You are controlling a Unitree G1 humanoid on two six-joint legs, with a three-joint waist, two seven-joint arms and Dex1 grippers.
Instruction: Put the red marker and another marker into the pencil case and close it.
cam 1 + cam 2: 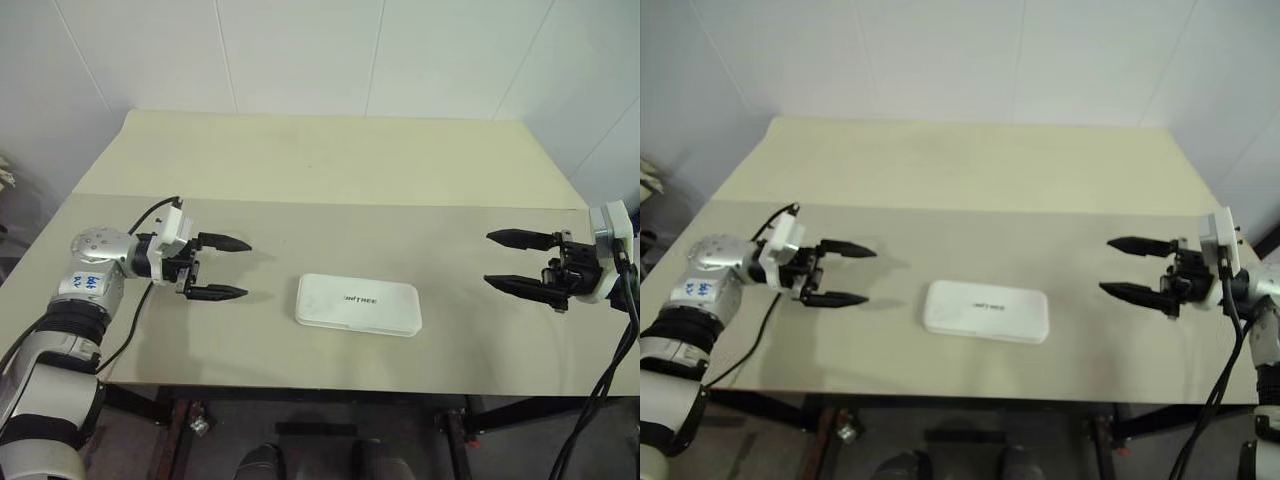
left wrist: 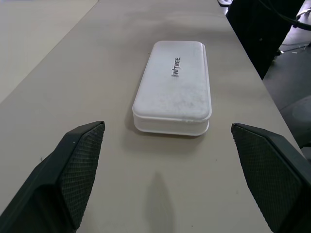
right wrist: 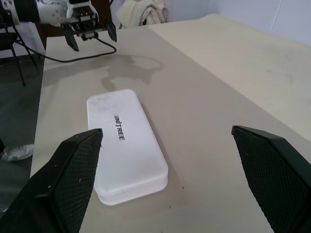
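Closed pencil case [image 3: 127, 145] flat on table [image 3: 218, 97], between two open hands

A beige table [image 1: 330, 170] is standing against a white panelled wall [image 1: 300, 50], stretching away beyond both arms. A paler board [image 1: 330, 145] is lying across its far half. Underneath, a dark metal frame [image 1: 180, 420] is resting on grey floor [image 1: 130, 440].

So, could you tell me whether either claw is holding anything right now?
Nothing is held: the left claw and right claw are open, either side of the closed pencil case.
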